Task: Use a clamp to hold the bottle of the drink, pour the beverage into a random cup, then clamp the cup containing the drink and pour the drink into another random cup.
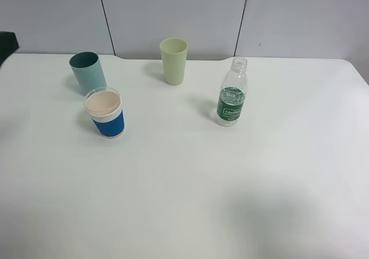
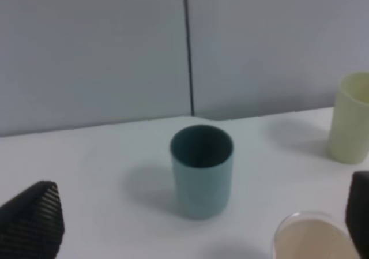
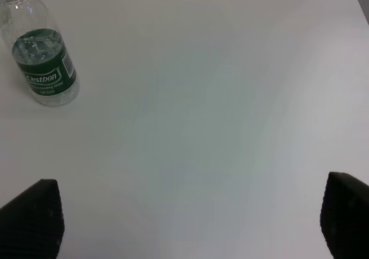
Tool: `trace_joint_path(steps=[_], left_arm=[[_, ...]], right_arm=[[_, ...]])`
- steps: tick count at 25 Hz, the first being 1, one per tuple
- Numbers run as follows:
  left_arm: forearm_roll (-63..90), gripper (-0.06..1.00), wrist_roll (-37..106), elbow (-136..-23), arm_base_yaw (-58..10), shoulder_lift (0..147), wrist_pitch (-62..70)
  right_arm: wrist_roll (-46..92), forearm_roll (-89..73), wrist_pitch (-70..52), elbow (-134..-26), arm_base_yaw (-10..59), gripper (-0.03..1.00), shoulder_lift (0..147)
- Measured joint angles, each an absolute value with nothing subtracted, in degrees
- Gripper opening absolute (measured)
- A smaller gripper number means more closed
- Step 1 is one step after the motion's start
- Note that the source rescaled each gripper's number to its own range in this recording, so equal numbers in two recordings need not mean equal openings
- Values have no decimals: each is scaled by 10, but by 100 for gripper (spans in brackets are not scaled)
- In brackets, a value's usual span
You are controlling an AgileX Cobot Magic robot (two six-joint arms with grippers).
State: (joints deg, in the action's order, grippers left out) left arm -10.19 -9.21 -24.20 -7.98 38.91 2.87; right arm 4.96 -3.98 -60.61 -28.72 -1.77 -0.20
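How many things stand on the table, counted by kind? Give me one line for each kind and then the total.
Cups: 3, namely the teal tumbler, the pale yellow-green tumbler and the blue-sleeved paper cup.
Bottles: 1, the clear bottle with the green label.
Total: 4.

Only the finger tips show, one pair in each wrist view, and a dark bit of the left arm at the left edge of the high view.

Left gripper (image 2: 196, 224): two black fingers (image 2: 31, 221) at the frame corners. The larger one is wedge-shaped, tapering to a blunt tip, its face covered in fine parallel ridges. The other is a dark sliver at the frame edge, detail too blurred to tell.

Right gripper (image 3: 190, 224): same black fingers (image 3: 31, 218), matte, blunt-ended, faint ribbing on the one nearer the bottle side. The other reads as a plain dark block.

No cables, screws or markings visible on either.
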Motion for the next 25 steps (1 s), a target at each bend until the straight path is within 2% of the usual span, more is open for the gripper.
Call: trace_joint_path(steps=[4, 8, 22, 25], left_arm=[[-95, 99, -63, -310, -80, 324, 232], [-94, 99, -59, -360, -80, 279, 381], [-71, 99, -62, -383, -79, 137, 506], [-67, 99, -62, -384, -60, 119, 534]], right_arm=[[50, -40, -606, -287, -18, 78, -2], [50, -40, -606, -287, -18, 78, -2], [50, -40, -606, -287, -18, 78, -2], [50, -40, -606, -287, -18, 78, -2]])
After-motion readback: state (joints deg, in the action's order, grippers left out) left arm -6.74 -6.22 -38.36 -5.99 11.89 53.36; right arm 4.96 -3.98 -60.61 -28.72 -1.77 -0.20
